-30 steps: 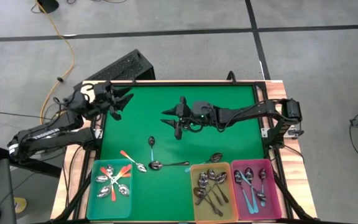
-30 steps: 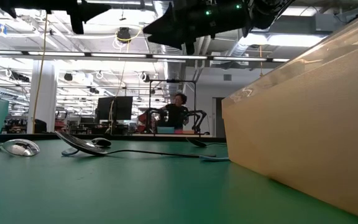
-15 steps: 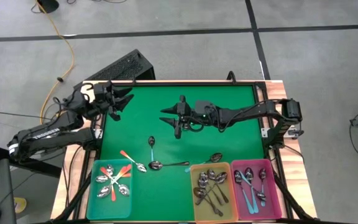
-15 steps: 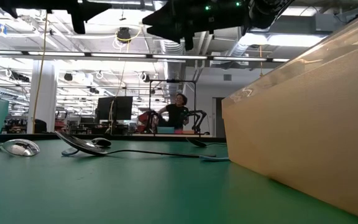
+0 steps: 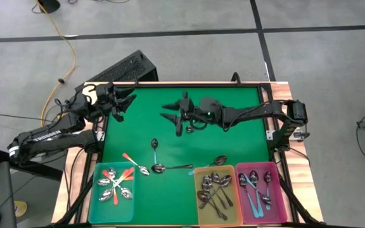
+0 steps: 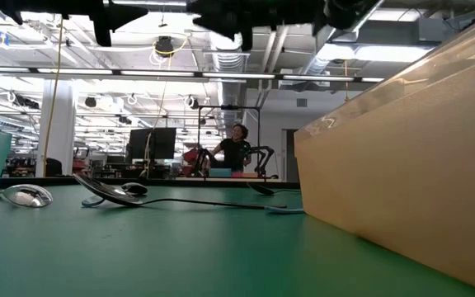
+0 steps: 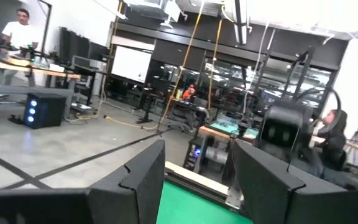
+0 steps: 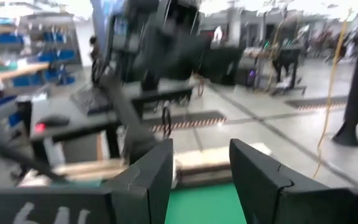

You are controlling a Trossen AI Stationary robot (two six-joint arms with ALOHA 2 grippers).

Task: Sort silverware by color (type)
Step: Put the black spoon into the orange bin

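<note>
Green table (image 5: 233, 142) holds shiny spoons (image 5: 173, 167); both hands (image 5: 177, 120) (image 5: 120, 103) open, empty.

Yellow bin (image 6: 402, 157) cut off at right edge, binned spoons (image 5: 213, 190) overlapping, perhaps uncountable, right wrist view blurred

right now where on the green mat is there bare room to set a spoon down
Free: the green mat between the right gripper and the bins, and its far strip. Crowded: the loose spoons before the teal bin and yellow bin.
</note>
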